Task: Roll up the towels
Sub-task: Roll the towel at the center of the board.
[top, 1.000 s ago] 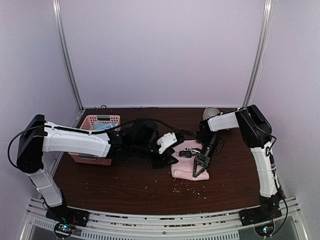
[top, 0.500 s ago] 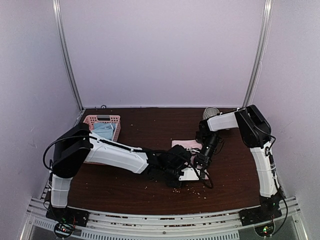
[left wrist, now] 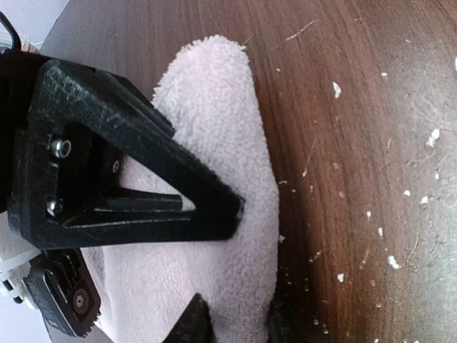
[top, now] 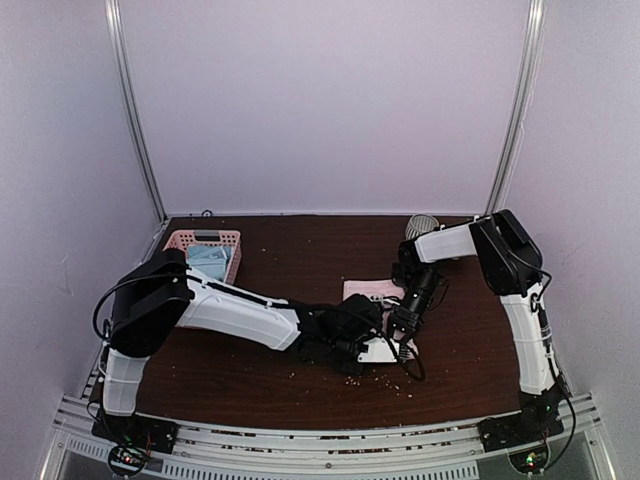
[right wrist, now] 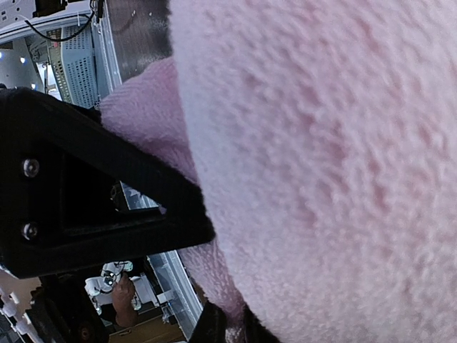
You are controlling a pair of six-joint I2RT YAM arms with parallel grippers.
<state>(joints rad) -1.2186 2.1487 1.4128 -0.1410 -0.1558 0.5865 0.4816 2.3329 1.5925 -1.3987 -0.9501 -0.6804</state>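
The pink towel [top: 362, 290] lies right of the middle of the table [top: 300, 250], mostly hidden under both arms. My right gripper [top: 400, 325] is pressed together on a fold of it; in the right wrist view the cloth fills the right part of the frame, bunched between the fingers. My left gripper [left wrist: 228, 264] reaches across from the left. Its fingers stand apart with the towel's rounded near edge between them, and I cannot tell whether they bite the cloth yet.

My main worry is a shallow grab on the left. The fingers straddle the edge of the cloth, and they may catch only the top layer. The fold would then peel open instead of turning over as a roll.

The second risk is the two arms pulling against each other. With the right side clamped, any sideways drag from the left would stretch the towel flat or slide it across the wood. The wrists sit very near each other, so a careless turn could knock them together.

Crumbs [top: 380, 378] lie just beside the towel and could get rolled in. I do not see the green towel in any view.
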